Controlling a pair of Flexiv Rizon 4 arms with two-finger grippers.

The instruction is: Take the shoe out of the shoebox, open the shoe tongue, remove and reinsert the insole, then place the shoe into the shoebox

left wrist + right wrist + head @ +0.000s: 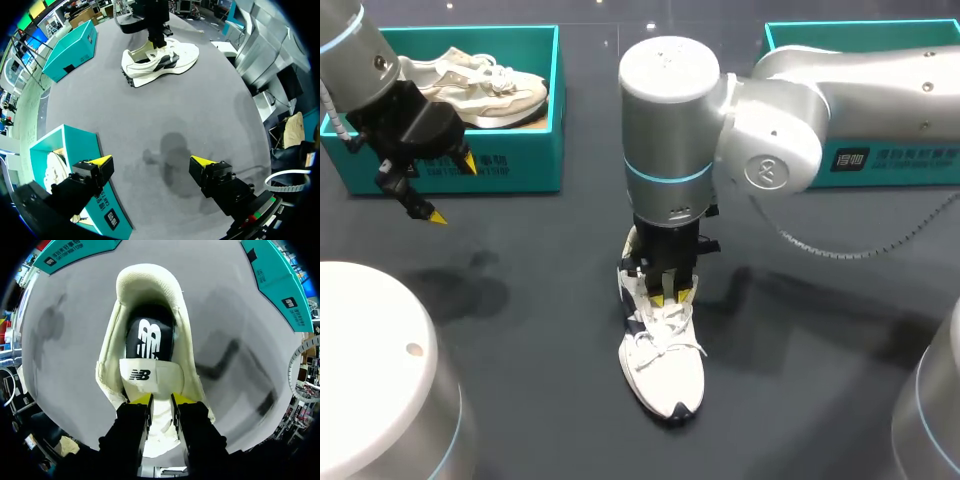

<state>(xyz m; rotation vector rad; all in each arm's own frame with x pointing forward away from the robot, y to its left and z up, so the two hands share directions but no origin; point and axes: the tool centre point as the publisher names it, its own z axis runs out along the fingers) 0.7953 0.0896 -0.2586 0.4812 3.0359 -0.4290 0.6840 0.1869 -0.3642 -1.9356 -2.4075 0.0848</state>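
A white sneaker point(665, 370) with dark side panels stands on the dark table's middle, toe toward the near edge. My right gripper point(670, 295) comes straight down onto it and is shut on the white tongue point(150, 375), with the yellow tips point(141, 399) on either side of it. Behind the tongue, the dark insole point(150, 337) lies inside the shoe's opening. My left gripper point(452, 190) hangs open and empty above the table, in front of the left teal shoebox point(510, 165). From the left wrist, the sneaker point(165, 60) lies far ahead of that gripper point(152, 161).
The left shoebox holds a second pale shoe point(480, 85). Another teal shoebox point(880, 160) sits at the back right, behind my right arm. A grey cable point(860, 245) loops from that arm above the table.
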